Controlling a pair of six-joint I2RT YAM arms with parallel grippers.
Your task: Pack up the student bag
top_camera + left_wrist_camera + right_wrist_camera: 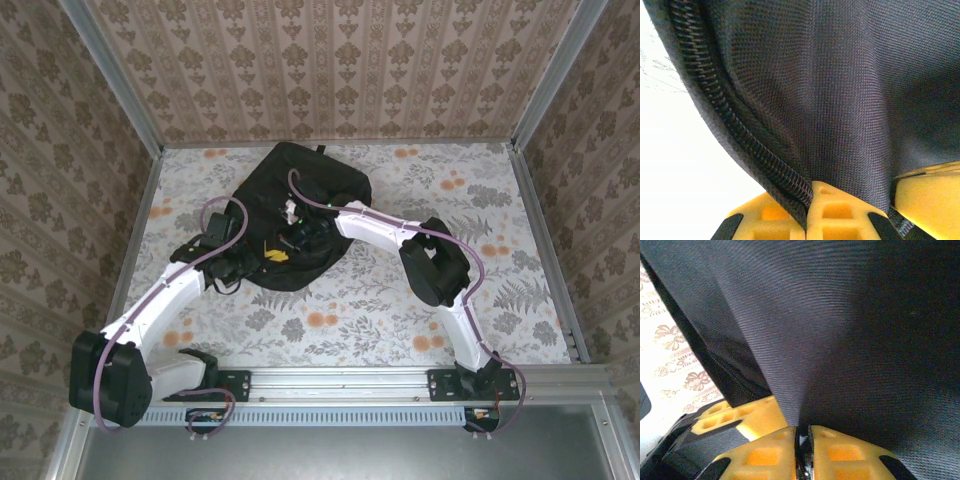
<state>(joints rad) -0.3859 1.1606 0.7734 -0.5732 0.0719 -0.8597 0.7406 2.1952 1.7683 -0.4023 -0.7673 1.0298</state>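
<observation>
Noted student bag [300, 175] lying on the patterned desk [400, 295]. Found left tool [890, 200] pinching its fabric beside the zipper [730, 130] — right tool [802, 442] pressed together on a fabric fold.

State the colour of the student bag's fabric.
Black, a plain woven fabric. The student bag shows best, and whole, in the top external view.

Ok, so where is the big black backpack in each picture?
Top view: the student bag lies mid-table toward the far side, between the two arms.
Left wrist view: its black cloth and zipper hang across the top and right, pinched in the left claw.
Right wrist view: its cloth spans centre and right, pinched in the right claw.
Shared landmark: the flowery table, at the right wrist view's left edge too.
</observation>
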